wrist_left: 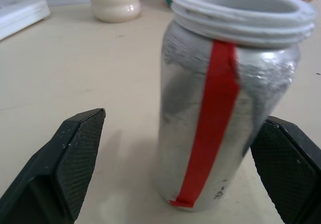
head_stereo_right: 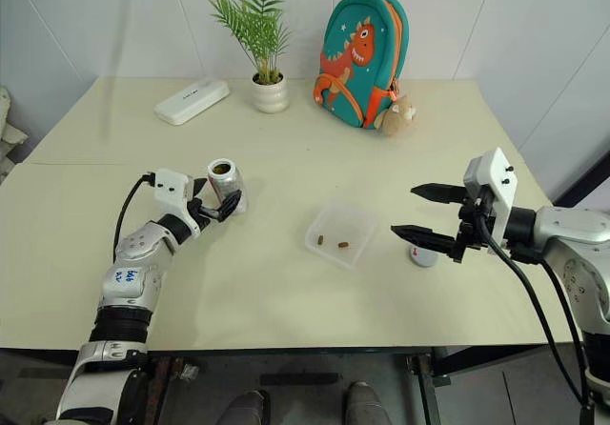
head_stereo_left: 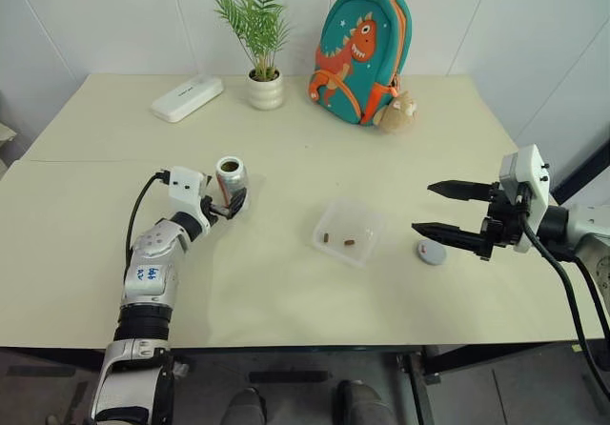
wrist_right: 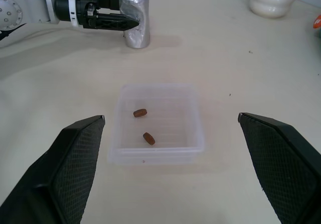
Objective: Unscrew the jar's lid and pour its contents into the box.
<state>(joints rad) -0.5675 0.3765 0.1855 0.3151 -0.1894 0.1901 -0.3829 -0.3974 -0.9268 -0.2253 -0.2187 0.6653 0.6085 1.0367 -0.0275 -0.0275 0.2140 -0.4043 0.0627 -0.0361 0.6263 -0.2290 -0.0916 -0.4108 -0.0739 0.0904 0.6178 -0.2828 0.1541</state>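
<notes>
A pale tabletop (head_stereo_left: pixel 286 282) carries everything, with a teal dinosaur backpack (head_stereo_left: pixel 360 53), a potted plant (head_stereo_left: pixel 263 87) in a white pot, and a flat white case (head_stereo_left: pixel 187 98) lined up along its far edge. Near the middle sits the box (head_stereo_left: pixel 347 232), a shallow clear plastic tray, with two small brown pellets (wrist_right: pixel 142 125) lying on its floor. To the left of the box, well apart from it, the jar (head_stereo_left: pixel 231 180) stands upright on the table with its mouth open and no cap on; it is silvery with a red stripe running down its side. The left gripper (wrist_left: pixel 178 169) reaches in level from the near left, its two black fingers spread wide with the jar between them; one finger (wrist_left: pixel 286 169) stands just beside the jar's wall, though contact cannot be told, and the other is clearly apart from it with bare table showing in the gap. The right gripper (head_stereo_left: pixel 448 212) hovers above the table to the right of the box, its fingers spread and holding nothing, pointing toward the box. The lid (head_stereo_left: pixel 431 252), a small round grey cap, lies flat on the table near the lower finger of the right gripper, to the right of the box.
</notes>
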